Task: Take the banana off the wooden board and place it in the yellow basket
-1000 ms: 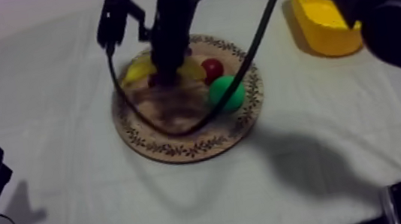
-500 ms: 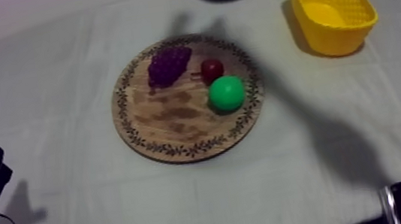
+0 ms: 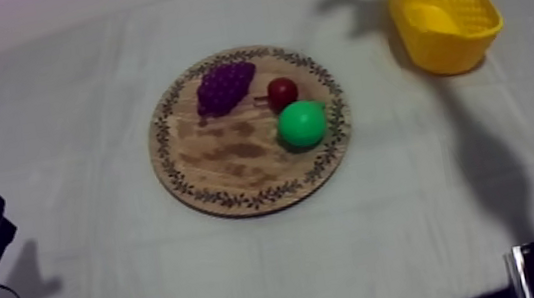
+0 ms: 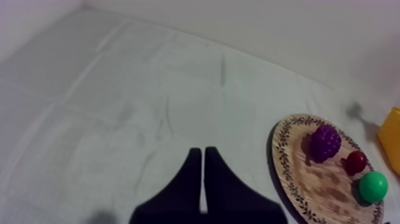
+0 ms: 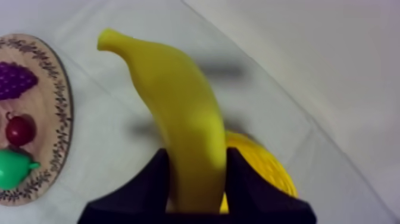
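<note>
My R tool (image 5: 196, 174) grips the banana (image 5: 178, 113) by its lower end, near the yellow basket (image 3: 441, 52) at 2 o'clock of the board (image 3: 235, 181), L tool (image 4: 202, 152) narrow & empty; risk: it pivots, or early release misses the rim.

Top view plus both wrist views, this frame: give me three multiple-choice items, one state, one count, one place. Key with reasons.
1. The left claw is:
A open
B shut, empty
C shut on a fruit

2. Fruit on the wooden board:
A two
B three
C four

3. The banana is:
A on the wooden board
B in the left claw
C in the right claw

Key:
B, its fingers lie together as a narrow wedge.
B, grapes, small red fruit and pear.
C, black fingers clamp it on both sides.
</note>
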Tool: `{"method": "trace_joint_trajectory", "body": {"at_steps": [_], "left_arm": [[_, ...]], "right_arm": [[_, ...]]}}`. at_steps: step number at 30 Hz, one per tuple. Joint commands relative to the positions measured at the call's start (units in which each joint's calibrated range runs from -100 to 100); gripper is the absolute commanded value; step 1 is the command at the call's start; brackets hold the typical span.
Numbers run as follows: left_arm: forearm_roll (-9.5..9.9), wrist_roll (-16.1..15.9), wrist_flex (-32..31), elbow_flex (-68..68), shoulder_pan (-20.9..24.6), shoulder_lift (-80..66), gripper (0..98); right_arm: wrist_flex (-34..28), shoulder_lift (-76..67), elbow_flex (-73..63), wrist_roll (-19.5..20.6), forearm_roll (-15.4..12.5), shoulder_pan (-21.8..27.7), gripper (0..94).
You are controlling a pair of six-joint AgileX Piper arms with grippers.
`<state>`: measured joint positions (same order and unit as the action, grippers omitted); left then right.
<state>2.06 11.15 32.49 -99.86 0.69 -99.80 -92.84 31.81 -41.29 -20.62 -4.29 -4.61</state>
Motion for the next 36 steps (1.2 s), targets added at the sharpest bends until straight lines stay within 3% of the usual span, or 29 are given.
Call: {"method": "trace_joint_trajectory", "body": {"at_steps": [1, 12, 24, 36], "left_arm": [[0.01, 0.0, 0.0, 0.0, 0.0, 0.0, 0.1], [0.01, 0.0, 0.0, 0.0, 0.0, 0.0, 0.1], [0.01, 0.0, 0.0, 0.0, 0.0, 0.0, 0.1], [0.01, 0.0, 0.0, 0.0, 0.0, 0.0, 0.1]], "right_arm": [[1.0, 0.3, 1.0, 0.2, 0.2, 2.5, 22.2], [4.2, -0.3, 13.4, 0.6, 1.1, 7.2, 22.5], [9.6, -2.6, 30.6, 0.9, 2.4, 7.2, 22.6], [17.8, -1.2, 35.5, 2.8, 3.6, 5.9, 23.8]]}}
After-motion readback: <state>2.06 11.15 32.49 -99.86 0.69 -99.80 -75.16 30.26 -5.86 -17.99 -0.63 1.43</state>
